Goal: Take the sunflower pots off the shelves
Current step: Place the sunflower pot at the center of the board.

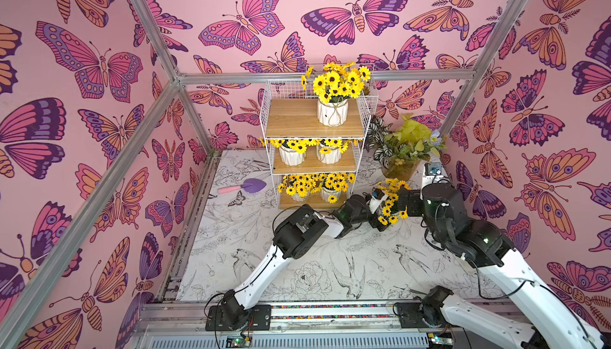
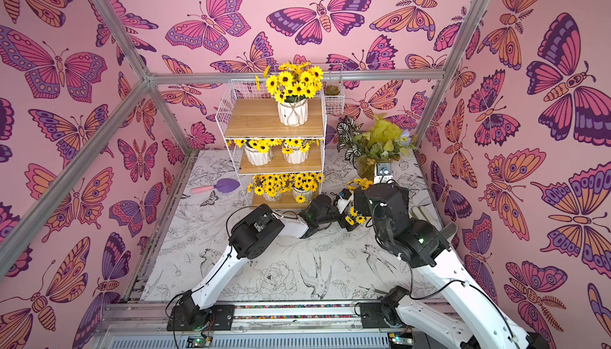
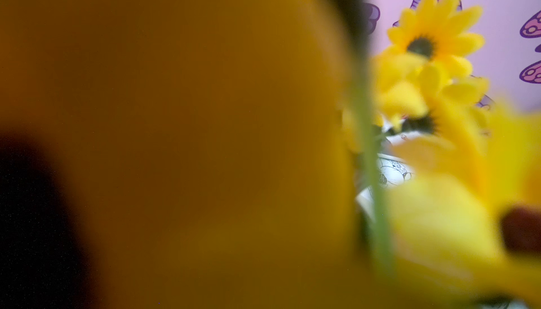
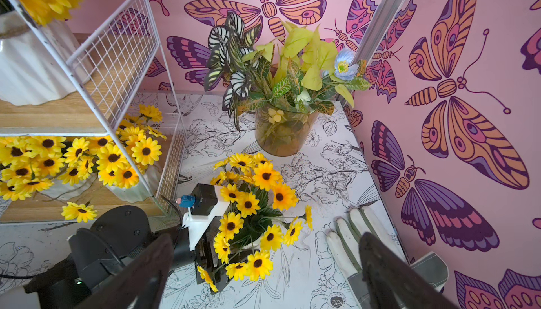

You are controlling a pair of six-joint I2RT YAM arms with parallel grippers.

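Six white ribbed sunflower pots (image 1: 332, 112): five on three-tier wire-grid, wood-board shelves (image 1: 294, 120), sixth pot (image 4: 248, 205) on table (image 1: 297, 258), right; right gripper (image 4: 266, 237) spread, left gripper (image 4: 222, 260) state indiscernible.

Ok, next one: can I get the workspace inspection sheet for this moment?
Surface: table, printed with line-drawn birds and flowers.
Job's things: five sunflower pots on the shelves; sixth sunflower pot on the table beside them.
Clutter: purple trowel, glove, amber pot of leaves.
Grippers: left gripper at the sixth pot, state unclear; right gripper open.
Cables: black cable along the right arm.
Surroundings: butterfly wallpaper, aluminium frame.
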